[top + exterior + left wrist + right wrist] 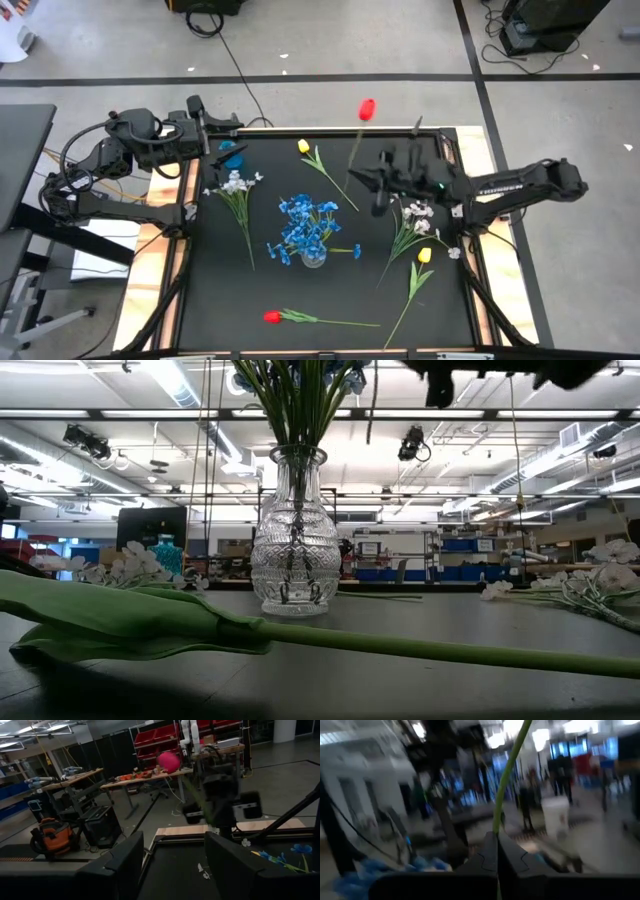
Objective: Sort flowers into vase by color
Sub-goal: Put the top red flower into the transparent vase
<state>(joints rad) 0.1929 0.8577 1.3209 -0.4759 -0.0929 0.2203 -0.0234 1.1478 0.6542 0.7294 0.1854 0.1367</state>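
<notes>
My right gripper (354, 178) is over the table's middle right, shut on a red tulip (367, 108) whose head stands high above the fingers. A clear glass vase (292, 540) with blue clustered flowers (305, 225) stands at the table's centre. Lying flat on the mat are a white sprig (235, 186), a yellow tulip (305, 148), another white sprig (415, 214), a second yellow tulip (424, 256) and a red tulip (272, 317). My left gripper (175, 865) waits open at the far left corner. My right gripper pinches the red tulip's green stem (496, 831) between its two shut fingers, near the stem's lower end. The fingers come from the table's right side and lie across the stem. The tulip is lifted clear and rises above the fingers, tilted, with its head (169, 761) on top.
A blue object (232, 157) lies by the far left corner near my left gripper. The black mat has wooden borders (480, 150) on both sides. The lying red tulip's leaf and stem (200, 622) fill the foreground of the low view.
</notes>
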